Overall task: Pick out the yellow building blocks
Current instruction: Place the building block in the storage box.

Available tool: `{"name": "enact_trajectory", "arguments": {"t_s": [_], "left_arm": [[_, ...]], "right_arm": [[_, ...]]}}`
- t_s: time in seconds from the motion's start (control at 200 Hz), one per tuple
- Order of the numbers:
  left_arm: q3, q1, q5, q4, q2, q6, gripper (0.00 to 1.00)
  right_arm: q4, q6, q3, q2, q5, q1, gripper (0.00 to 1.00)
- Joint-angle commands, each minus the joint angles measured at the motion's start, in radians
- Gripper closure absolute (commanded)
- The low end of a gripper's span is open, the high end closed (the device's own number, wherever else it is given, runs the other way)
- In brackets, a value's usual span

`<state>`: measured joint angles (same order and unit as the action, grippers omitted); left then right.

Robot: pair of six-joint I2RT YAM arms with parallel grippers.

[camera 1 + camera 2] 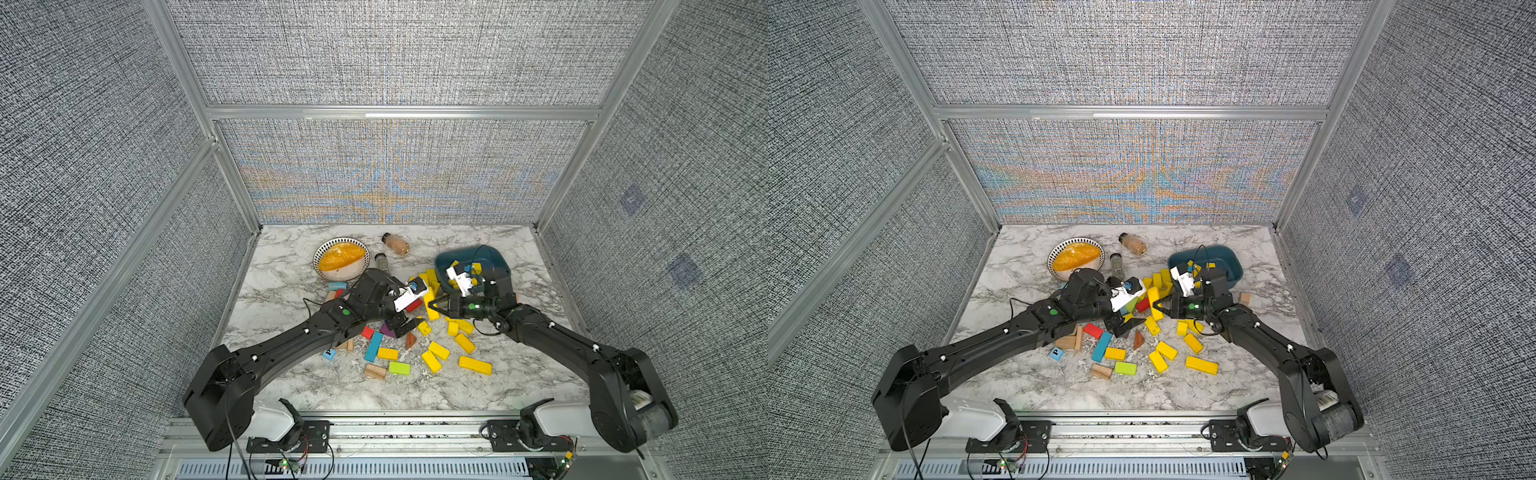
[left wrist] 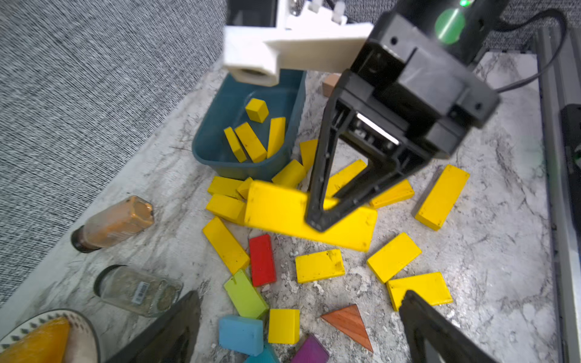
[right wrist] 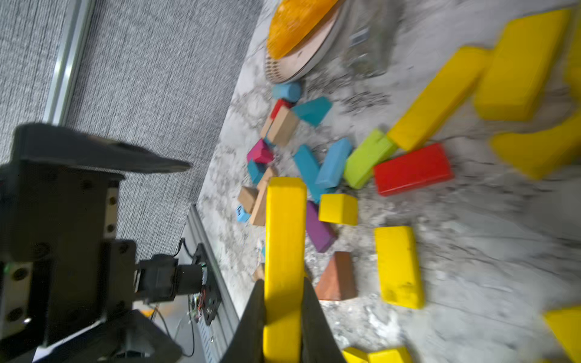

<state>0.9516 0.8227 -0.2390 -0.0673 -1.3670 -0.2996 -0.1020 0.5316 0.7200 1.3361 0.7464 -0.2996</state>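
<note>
Many yellow building blocks [image 1: 475, 365] lie scattered over the marble table in both top views, most of them right of centre. Several more rest inside the teal bin [image 1: 494, 253] at the back right, also seen in the left wrist view as the bin [image 2: 220, 125]. My right gripper [image 3: 283, 301] is shut on a long yellow bar [image 3: 284, 226], held just above the table beside the bin and over the pile [image 2: 283, 210]. My left gripper [image 2: 301, 295] hangs open over a small yellow block [image 2: 284, 326], with nothing between its fingers.
A patterned bowl [image 1: 340, 257] holding something orange stands at the back left, with two jars [image 1: 397, 244] [image 1: 381, 261] lying beside it. Red [image 2: 262, 259], lime-green [image 2: 245, 295], blue, purple and tan blocks mix with the yellow ones. A tan cube [image 1: 1245, 298] sits near the bin.
</note>
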Motion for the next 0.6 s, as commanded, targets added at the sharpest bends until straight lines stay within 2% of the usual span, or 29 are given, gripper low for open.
{"name": "enact_trajectory", "arguments": {"t_s": [0.0, 0.05, 0.165, 0.235, 0.33, 0.42, 0.596], "left_arm": [[-0.037, 0.001, -0.006, 0.085, 0.057, 0.133, 0.01], [-0.080, 0.002, 0.020, 0.137, 0.089, 0.214, 0.01], [-0.184, 0.002, 0.194, 0.219, 0.135, 0.410, 0.01], [-0.208, 0.001, 0.344, 0.180, 0.143, 0.541, 0.00], [-0.204, 0.000, 0.481, 0.061, 0.140, 0.678, 0.00], [-0.199, 0.001, 0.535, -0.019, 0.126, 0.764, 0.00], [-0.174, 0.001, 0.551, -0.109, 0.098, 0.809, 0.00]], "right_arm": [[0.071, -0.046, 0.019, -0.033, -0.096, 0.102, 1.00], [0.103, -0.078, 0.042, -0.031, -0.170, 0.146, 1.00], [0.170, -0.126, 0.155, 0.026, -0.404, 0.179, 1.00], [0.168, -0.132, 0.200, 0.065, -0.549, 0.176, 1.00], [0.173, -0.167, 0.258, 0.136, -0.695, 0.179, 1.00], [0.232, -0.211, 0.351, 0.240, -0.827, 0.182, 1.00], [0.296, -0.298, 0.478, 0.406, -0.981, 0.202, 1.00]]}}
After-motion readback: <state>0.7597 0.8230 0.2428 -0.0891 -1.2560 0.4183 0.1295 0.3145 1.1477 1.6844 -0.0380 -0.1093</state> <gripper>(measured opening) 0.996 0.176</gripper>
